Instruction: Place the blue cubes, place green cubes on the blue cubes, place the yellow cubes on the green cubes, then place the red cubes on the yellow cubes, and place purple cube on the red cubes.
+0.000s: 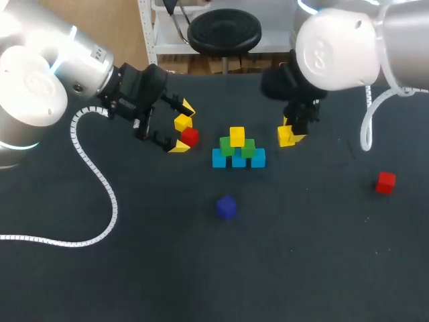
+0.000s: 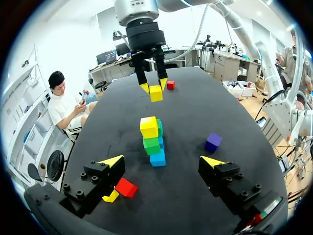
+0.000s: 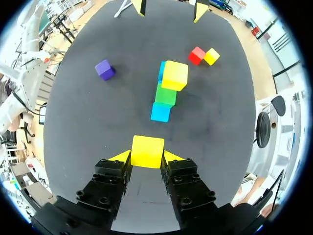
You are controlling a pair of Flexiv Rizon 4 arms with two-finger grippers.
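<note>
Three blue cubes stand in a row mid-table, with two green cubes on them and one yellow cube on top. In the wrist views this stack shows as yellow, green and blue. My right gripper hangs just right of the stack, shut on a second yellow cube. My left gripper is open to the stack's left, above a loose red cube and a yellow cube. Both lie by one finger. The purple cube sits in front of the stack.
Another red cube lies alone far to the right. My left arm's white cable loops across the left part of the dark table.
</note>
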